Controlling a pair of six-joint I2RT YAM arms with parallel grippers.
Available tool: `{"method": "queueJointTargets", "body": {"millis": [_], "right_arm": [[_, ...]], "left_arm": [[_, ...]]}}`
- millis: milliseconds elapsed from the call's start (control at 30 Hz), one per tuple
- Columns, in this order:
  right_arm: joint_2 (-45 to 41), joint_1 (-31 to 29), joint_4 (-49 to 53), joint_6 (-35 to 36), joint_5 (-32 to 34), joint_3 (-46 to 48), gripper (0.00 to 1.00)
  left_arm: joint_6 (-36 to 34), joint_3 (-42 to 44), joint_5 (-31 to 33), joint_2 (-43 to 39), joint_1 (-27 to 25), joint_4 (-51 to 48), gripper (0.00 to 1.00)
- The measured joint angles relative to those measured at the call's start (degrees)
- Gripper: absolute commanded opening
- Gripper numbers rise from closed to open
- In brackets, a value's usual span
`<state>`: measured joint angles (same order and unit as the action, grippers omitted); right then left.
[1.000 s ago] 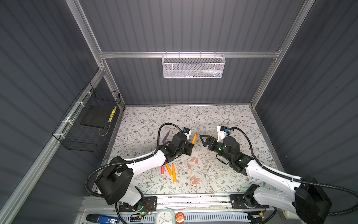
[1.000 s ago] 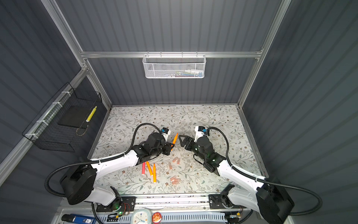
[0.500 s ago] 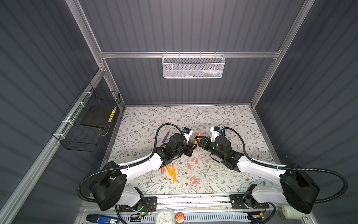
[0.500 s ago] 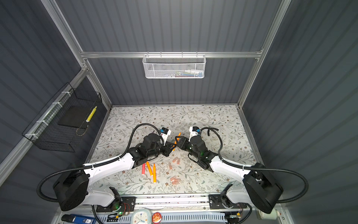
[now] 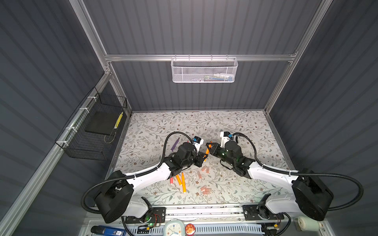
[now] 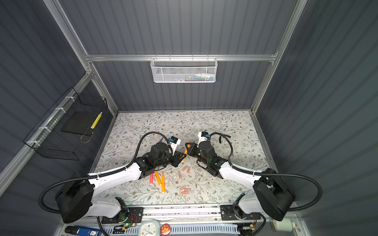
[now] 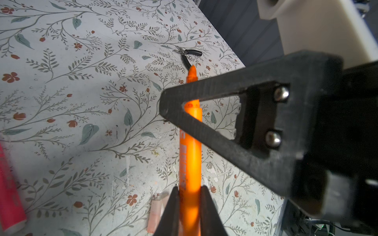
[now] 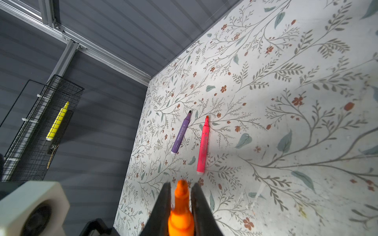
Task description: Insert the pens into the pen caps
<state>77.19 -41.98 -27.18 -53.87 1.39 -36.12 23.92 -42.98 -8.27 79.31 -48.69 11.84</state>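
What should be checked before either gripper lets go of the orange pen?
1. Left gripper shut on the orange pen, at its barrel: ok.
2. Right gripper shut on the same pen near its tip: ok.
3. That pen uncapped: ok.
4. Pen caps lying loose on the table: ok.
5. Grip firm enough for one gripper alone: cannot tell.

Printed lettering along the orange pen (image 7: 189,155), too blurred to read. Small white label, seemingly "50", on the blue device (image 5: 106,230). Nothing else legible.
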Motion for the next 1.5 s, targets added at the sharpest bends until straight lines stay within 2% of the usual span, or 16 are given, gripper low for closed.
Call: {"method": "queueJointTargets", "body": {"millis": [67, 233, 433, 500, 633, 767, 833, 867, 900, 967, 1033, 1133, 1267, 1400, 1500], "right_arm": [[0.0, -0.1, 0.1, 0.0, 0.1, 0.0, 0.12], [0.0, -0.3, 0.2, -0.1, 0.3, -0.1, 0.08], [0.0, -1.0, -0.4, -0.8, 0.3, 0.0, 0.06], [0.0, -1.3, -0.6, -1.1, 0.3, 0.0, 0.05], [0.0, -2.0, -0.7, -1.2, 0.3, 0.0, 0.05], [0.0, -2.3, -1.2, -1.3, 0.3, 0.0, 0.05], [-0.2, -2.3, -1.3, -1.4, 0.4, 0.1, 0.06], [-0.2, -2.3, -1.2, -1.4, 0.5, 0.1, 0.13], [-0.4, -2.3, -1.0, -1.4, 0.5, 0.1, 0.23], [-0.9, -2.4, -0.9, -1.6, 0.8, 0.1, 0.51], [-2.0, -2.6, -0.2, -1.6, 1.2, 0.1, 0.70], [-5.6, -3.2, 2.5, -1.4, 1.7, 0.1, 0.78], [-13.0, -5.6, 10.1, -1.6, 3.6, -1.1, 0.86], [-21.3, -8.5, 17.2, -1.4, 4.8, -3.7, 0.89], [-26.6, -9.6, 20.4, -0.9, 5.7, -5.0, 0.89]], "left_arm": [[0.0, 0.0, 0.0, 0.0, 0.0, -0.1, 0.00], [0.0, 0.2, -0.1, -0.1, 0.0, 0.0, 0.23], [-0.4, 0.6, 0.1, -0.2, 0.0, 1.1, 0.36], [-0.4, 0.6, 0.1, -0.2, 0.0, 1.2, 0.35], [-0.6, 0.6, 0.1, 0.3, 0.0, 1.5, 0.25], [-0.8, 0.6, 0.2, 1.7, 0.0, 1.6, 0.22], [-1.1, 0.6, -0.2, 2.3, 0.0, 2.2, 0.09], [-1.1, 0.5, 0.3, 2.4, 0.0, 2.4, 0.01], [-0.9, 0.5, 0.3, 2.5, -0.1, 2.4, 0.00], [-1.0, 0.3, 0.6, 2.5, -0.2, 2.5, 0.00], [-1.0, 0.3, 2.4, 2.3, -0.3, 2.3, 0.00], [-0.2, 0.7, 8.7, 0.5, -0.3, 0.5, 0.00], [1.4, 1.6, 18.3, -6.1, -0.3, -4.5, 0.00], [3.6, 1.7, 27.8, -12.4, -0.2, -8.9, 0.00], [3.7, 1.8, 31.8, -14.6, 0.1, -11.5, 0.00]]}}
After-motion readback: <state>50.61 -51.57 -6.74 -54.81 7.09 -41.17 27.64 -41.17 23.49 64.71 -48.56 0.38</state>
